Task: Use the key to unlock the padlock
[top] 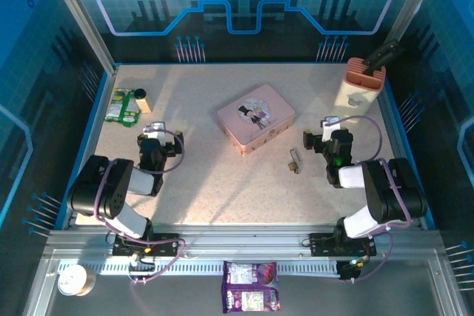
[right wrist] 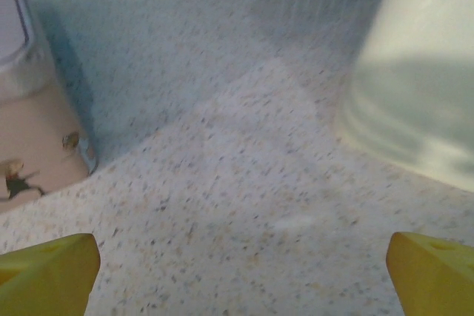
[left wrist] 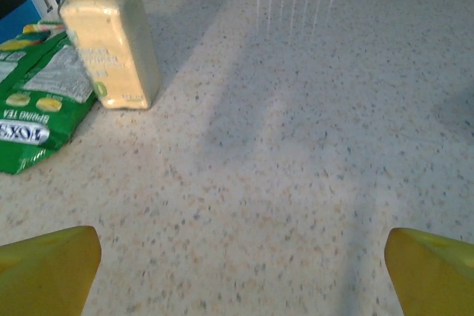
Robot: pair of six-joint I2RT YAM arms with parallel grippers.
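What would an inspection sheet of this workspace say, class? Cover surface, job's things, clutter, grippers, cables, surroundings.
Surface: speckled beige table.
Job's things: tiny brass padlock lying near right arm, untouched; slim grey key too small to tell apart.
Clutter: pink illustrated tin box; green printed packet; black-lidded spice jar; cream holder.
Grippers: left gripper and right gripper open, empty.
Cables: purple cables looped along both arms.
Surroundings: blue panelled walls.
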